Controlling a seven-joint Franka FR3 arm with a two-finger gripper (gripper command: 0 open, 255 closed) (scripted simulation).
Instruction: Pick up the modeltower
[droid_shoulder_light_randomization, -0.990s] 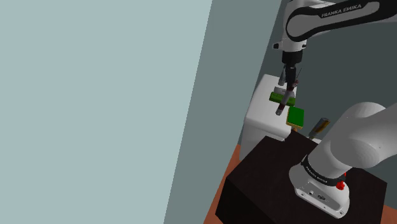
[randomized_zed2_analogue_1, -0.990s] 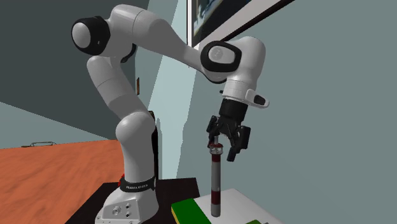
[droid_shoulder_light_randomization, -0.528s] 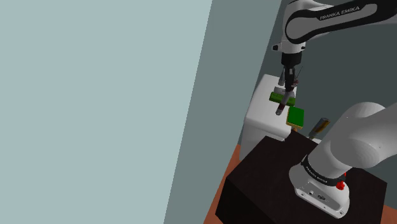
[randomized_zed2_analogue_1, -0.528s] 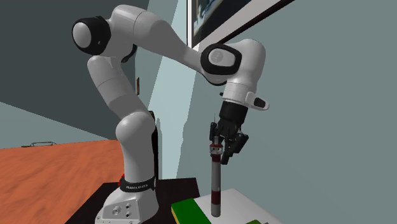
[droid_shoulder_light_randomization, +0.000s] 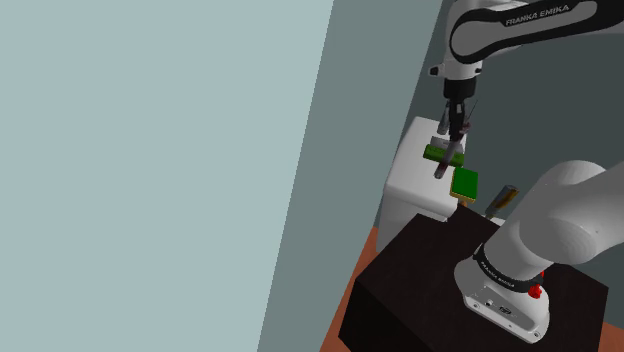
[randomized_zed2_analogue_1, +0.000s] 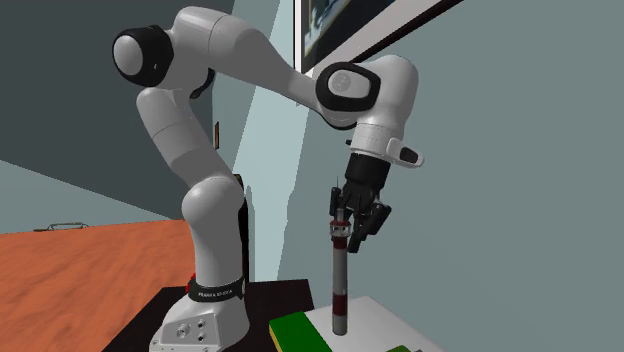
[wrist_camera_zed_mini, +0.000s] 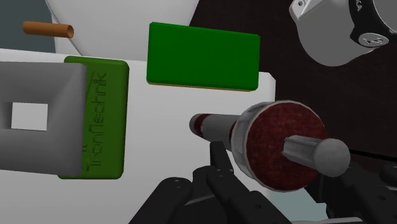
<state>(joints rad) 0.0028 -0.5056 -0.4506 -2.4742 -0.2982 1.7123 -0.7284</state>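
The model tower (randomized_zed2_analogue_1: 339, 295), a slim grey shaft with dark red bands and a thin spire, is upright over the white worktop (randomized_zed2_analogue_1: 385, 320). Whether its foot touches the surface cannot be told. The gripper (randomized_zed2_analogue_1: 347, 235) comes down from above, and its black fingers (wrist_camera_zed_mini: 219, 170) are narrowed onto the shaft just under the red collar, clasping it.

Just beside the tower's foot, on the stand's side, lies a flat green book (wrist_camera_zed_mini: 203, 54). Near the tower on the other side is a green case lettered "TronTechnik" (wrist_camera_zed_mini: 95, 114), with a hollow grey block (wrist_camera_zed_mini: 38, 114) over part of it. Farther from the tower than these lies a small brown cylinder (wrist_camera_zed_mini: 48, 28). Nothing crowds the shaft.

A second ago the fingers were spread wide around the collar. They have since closed in, and the tower's foot now appears slightly higher against the book.
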